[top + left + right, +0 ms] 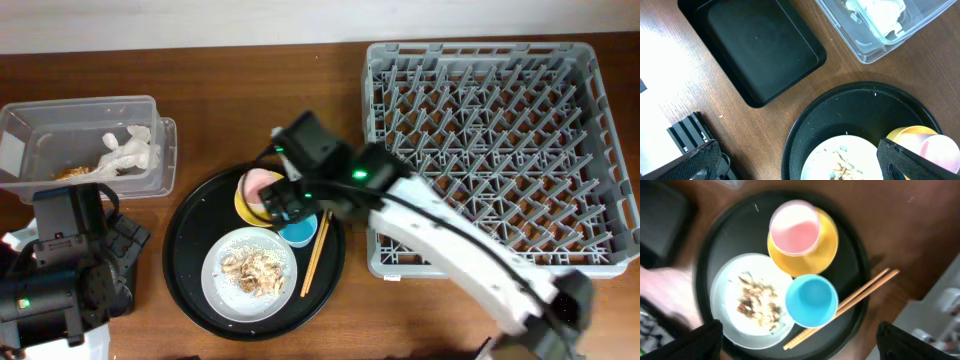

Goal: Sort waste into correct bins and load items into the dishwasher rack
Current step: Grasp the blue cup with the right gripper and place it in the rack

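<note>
Brown wooden surface point(250, 60): right hand point(285, 200) hovers wide open, empty, over the round tray point(735, 225); pink cup point(794, 227) on yellow saucer point(826, 250) at twelve o'clock, plate point(724, 292) with scraps point(757, 305) at six, chopsticks point(860, 292) at three. Left hand point(802, 162) gapes empty too.

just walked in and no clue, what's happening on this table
Two robot arms are clearing dishes. The right gripper hovers open over the pink cup on the yellow saucer, beside the light-blue cup, all on the round black tray; it holds nothing. The plate there carries food scraps, with chopsticks lying beside it. The crumpled tissue is already in the clear tub. The left gripper is open and empty near the shallow black tray. The dishwasher rack holds nothing yet.
</note>
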Controlling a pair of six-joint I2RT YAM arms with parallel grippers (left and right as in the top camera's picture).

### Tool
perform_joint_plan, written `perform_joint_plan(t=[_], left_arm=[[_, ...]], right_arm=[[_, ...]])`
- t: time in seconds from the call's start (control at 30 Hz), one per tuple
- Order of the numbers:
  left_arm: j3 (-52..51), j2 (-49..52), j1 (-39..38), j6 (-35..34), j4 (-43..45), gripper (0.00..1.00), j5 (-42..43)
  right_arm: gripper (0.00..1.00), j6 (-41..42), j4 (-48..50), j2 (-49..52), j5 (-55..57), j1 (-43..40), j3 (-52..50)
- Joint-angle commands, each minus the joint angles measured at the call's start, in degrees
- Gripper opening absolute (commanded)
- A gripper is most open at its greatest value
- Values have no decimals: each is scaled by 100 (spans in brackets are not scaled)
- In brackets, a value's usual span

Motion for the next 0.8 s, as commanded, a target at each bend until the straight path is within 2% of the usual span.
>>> perform_joint_plan(t=[0.0, 0.03, 0.1, 0.17, 0.23, 0.33, 0.47, 0.6, 0.67, 0.77], left_arm=[[26, -17, 24, -48, -4, 99, 2], [26, -17, 24, -48, -7, 99, 2], [26, -17, 24, -48, -7, 99, 2], [26, -17, 24, -48, -7, 99, 2], [26, -17, 24, -48, -7, 99, 2], [26, -17, 24, -50, -7, 99, 2], [26, -17, 24, -50, -7, 99, 2], [26, -17, 24, -50, -7, 99, 2], [26, -17, 24, -50, -7, 99, 2], [26, -17, 24, -48, -7, 99, 2]], right_arm=[[98, -57, 286, 525, -863, 234, 92], [99, -13, 240, 841, -721, 302, 90], [77, 678, 50, 1185, -487, 310, 90], [70, 1043, -9, 1408, -483, 374, 90], [69, 1497, -68, 1587, 203, 616, 31], [65, 1764, -146, 1753, 1071, 935, 13], [62, 1858, -192, 1919, 1193, 960, 13], [28, 1945, -199, 1899, 1064, 977, 52], [4, 1941, -564, 1703, 874, 833, 549], [4, 1873, -1790, 1508, 872, 435, 1749]])
